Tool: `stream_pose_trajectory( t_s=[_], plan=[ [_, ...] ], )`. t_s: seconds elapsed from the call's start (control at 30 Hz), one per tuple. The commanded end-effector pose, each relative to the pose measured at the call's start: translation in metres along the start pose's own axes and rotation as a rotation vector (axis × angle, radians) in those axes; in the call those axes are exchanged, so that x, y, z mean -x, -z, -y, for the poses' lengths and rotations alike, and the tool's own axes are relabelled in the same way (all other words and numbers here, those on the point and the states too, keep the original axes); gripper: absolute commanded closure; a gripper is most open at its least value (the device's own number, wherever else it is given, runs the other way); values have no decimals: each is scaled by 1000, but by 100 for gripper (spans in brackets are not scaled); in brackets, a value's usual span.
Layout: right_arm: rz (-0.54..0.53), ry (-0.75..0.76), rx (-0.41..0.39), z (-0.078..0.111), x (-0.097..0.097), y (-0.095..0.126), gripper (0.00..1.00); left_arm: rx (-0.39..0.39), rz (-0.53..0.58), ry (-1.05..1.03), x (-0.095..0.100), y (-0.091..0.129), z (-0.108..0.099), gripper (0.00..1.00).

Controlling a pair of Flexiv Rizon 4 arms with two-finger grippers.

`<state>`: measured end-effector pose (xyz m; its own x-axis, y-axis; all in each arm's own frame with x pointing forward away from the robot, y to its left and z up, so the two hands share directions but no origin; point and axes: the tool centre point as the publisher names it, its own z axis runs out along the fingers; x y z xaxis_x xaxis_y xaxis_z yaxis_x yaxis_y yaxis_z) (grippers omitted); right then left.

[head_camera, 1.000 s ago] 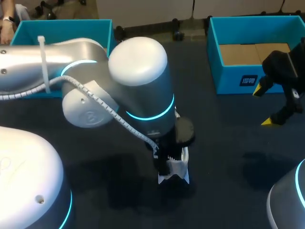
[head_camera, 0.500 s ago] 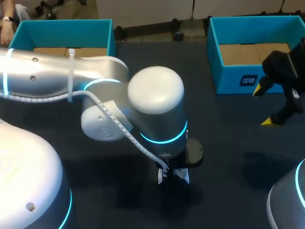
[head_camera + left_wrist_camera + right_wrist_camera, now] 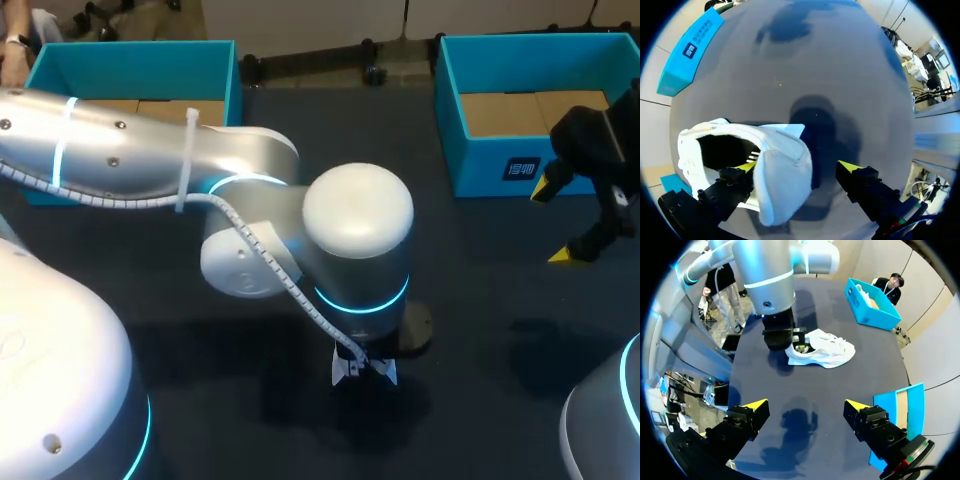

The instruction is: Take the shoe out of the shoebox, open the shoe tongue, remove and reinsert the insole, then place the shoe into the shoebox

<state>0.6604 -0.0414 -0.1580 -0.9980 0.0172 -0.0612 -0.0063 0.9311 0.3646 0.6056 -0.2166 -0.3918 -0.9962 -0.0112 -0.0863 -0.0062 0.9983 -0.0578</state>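
White fabric sneaker (image 3: pixel 365 373) lies on the dark table (image 3: pixel 480 330) outside the blue cardboard shoebox (image 3: pixel 455 120), mostly hidden under the left arm (image 3: pixel 350 230) in the head view. In the left wrist view the left gripper (image 3: pixel 799 167) is spread, one finger at the shoe's opening; closing it now would pinch the heel. In the right wrist view the right gripper (image 3: pixel 805 405) hangs spread and empty.

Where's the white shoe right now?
The white shoe lies on the dark table near its middle, right under the left gripper, with one finger inside its opening. In the head view the left arm hides most of it.
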Motion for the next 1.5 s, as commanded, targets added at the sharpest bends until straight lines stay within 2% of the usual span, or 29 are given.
stream_pose_trajectory(
  t_s=[0.03, 0.07, 0.13, 0.2, 0.23, 0.5, 0.57, 0.6, 0.63, 0.67, 0.87, 1.1, 1.23, 1.5],
  plan=[
    [-5, 0, -4, -1, 2, -1, 0, 10, 1, -3, -3, -6, 5, 11],
    [-5, 0, -4, -1, 2, -1, 0, 11, -1, -5, -4, -6, 5, 13],
    [-5, 0, -4, -1, 2, -1, 0, 18, 0, -11, -5, -5, 5, 35],
    [-5, 0, -4, -1, 2, -1, 0, 21, -4, -17, -7, -6, 5, 36],
    [-5, 0, -4, -1, 2, -1, 0, 24, -7, -22, -8, -6, 6, 51],
    [-5, 0, -4, -1, 2, -1, 0, 32, -53, -17, -10, -9, 2, 56],
    [-5, 0, -4, -1, 2, -1, 0, 33, -69, -17, -10, -9, 0, 63],
    [-5, 0, -4, -1, 2, -1, 0, 28, -83, -13, -10, -9, -1, 75],
    [-5, 0, -4, -1, 2, -1, 0, 31, -101, -14, -11, -9, -1, 94],
    [-5, 0, -4, -1, 2, -1, 0, 31, -105, -12, -11, -9, -2, 100],
    [-5, 0, -4, -1, 2, -1, 0, 43, -108, -22, -11, -5, -5, 100],
    [-5, 0, -4, -1, 2, -1, 0, 72, -141, -39, -12, 21, -9, 100],
    [-5, 0, -4, -1, 2, -1, 0, 104, -139, -49, -10, 51, -15, 100],
    [-5, 0, -4, -1, 2, -1, 0, 79, -139, -38, 6, 112, -20, 100]
  ],
)
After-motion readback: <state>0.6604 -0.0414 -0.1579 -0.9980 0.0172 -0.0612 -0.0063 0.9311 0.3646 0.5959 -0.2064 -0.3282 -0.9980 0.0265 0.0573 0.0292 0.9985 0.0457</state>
